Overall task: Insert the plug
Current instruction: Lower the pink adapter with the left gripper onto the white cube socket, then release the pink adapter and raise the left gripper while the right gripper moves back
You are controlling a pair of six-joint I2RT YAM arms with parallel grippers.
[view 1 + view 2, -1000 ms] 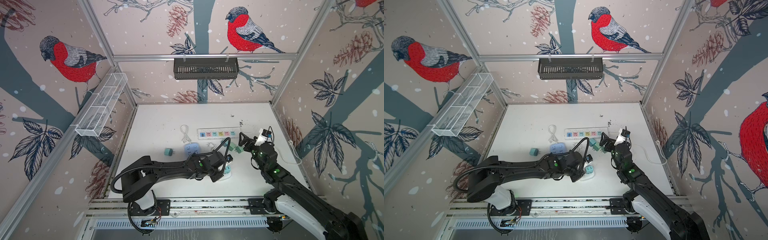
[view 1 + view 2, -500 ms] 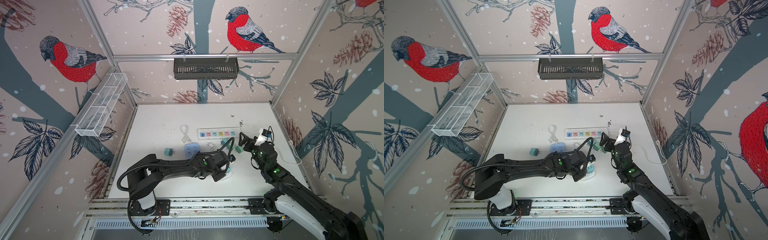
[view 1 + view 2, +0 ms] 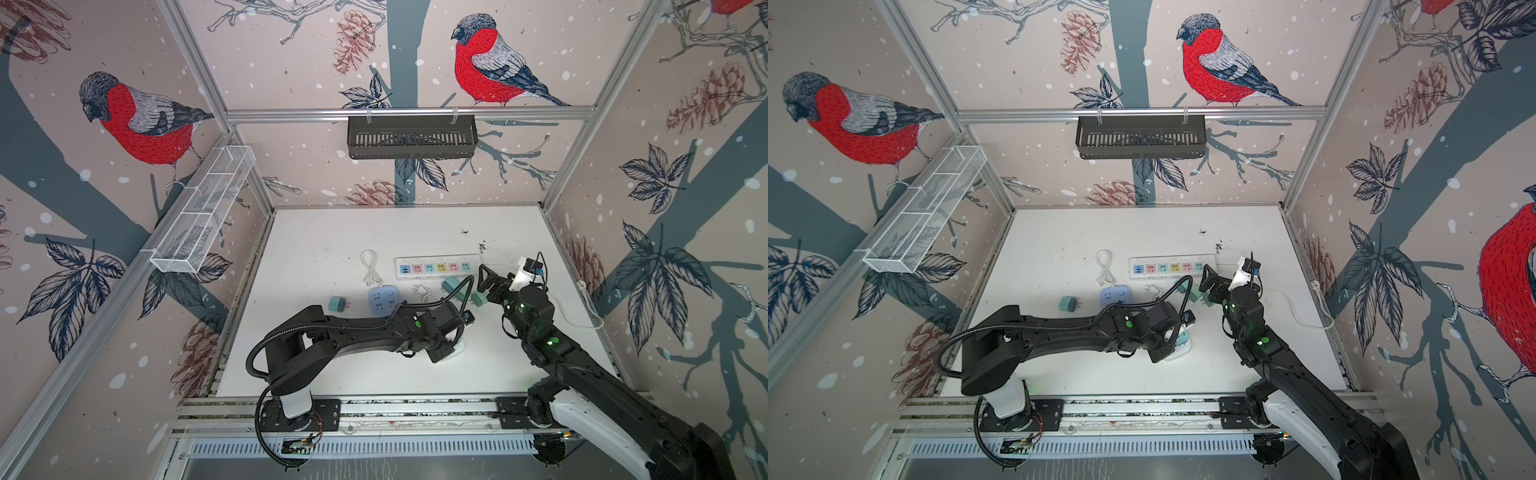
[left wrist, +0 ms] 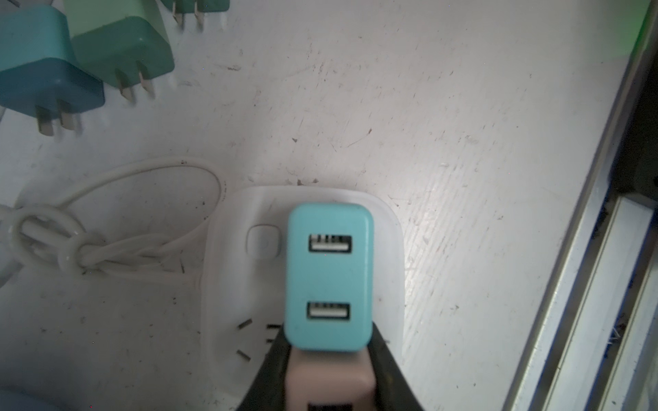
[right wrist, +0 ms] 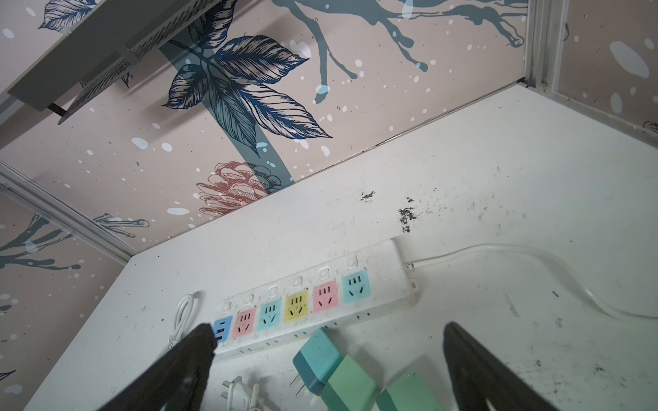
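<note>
The white table (image 3: 332, 232) carries everything. The left arm (image 3: 353, 328) stretches low across its front, and the right arm (image 3: 552, 345) reaches in from the near right corner. A long power strip (image 3: 436, 268) with coloured sockets lies across the middle of the table, its cord trailing off to the right. In front of it sits a rounded blue socket block (image 3: 380, 299), and nearer the front edge a white socket block (image 4: 388, 249).

The left gripper (image 4: 327, 341) is clamped on the pink plug, beside a light-blue charger with two USB ports facing the wrist camera. It is held directly over the white socket block. Its prongs are hidden, so whether they sit in the slots cannot be told.

The right gripper (image 5: 329, 338) hangs with its jaws spread wide and empty. It is above a teal charger (image 5: 317, 359) and a green charger (image 5: 352, 384), which lie touching just in front of the power strip. A bundled white cable (image 4: 106, 213) lies beside the white socket block.
</note>
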